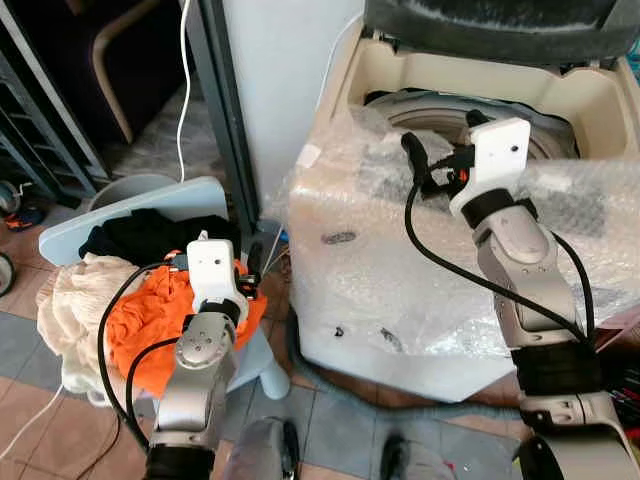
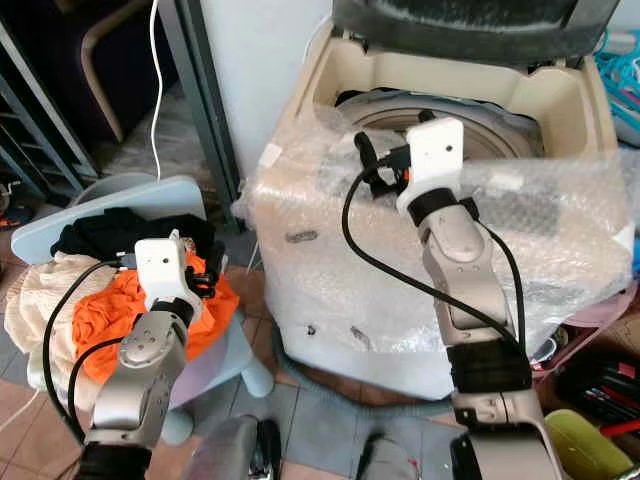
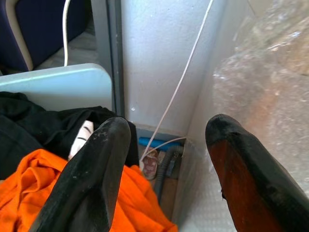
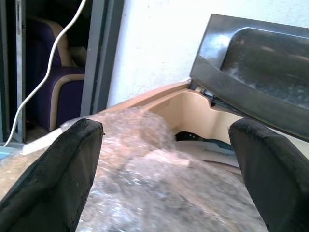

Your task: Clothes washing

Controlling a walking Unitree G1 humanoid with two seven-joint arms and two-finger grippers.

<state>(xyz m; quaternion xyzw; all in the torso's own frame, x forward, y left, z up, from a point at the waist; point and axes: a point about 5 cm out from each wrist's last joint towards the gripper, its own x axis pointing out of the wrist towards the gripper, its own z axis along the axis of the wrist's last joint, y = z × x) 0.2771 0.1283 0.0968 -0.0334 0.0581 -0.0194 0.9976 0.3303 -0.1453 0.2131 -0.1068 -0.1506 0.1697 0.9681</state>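
The orange garment (image 1: 150, 320) lies on the chair (image 1: 140, 205) beside the washing machine (image 1: 400, 290), directly under the left end effector (image 3: 164, 159), fingers apart; the right end effector (image 4: 164, 159), also apart, hovers over the machine's rim.

A pale blue plastic chair (image 1: 150, 205) stands on the tiled floor (image 1: 40, 420) and carries a pile of clothes: an orange garment (image 1: 150, 320), a black garment (image 1: 150, 235) behind it, and a cream garment (image 1: 70, 300) hanging over its side.
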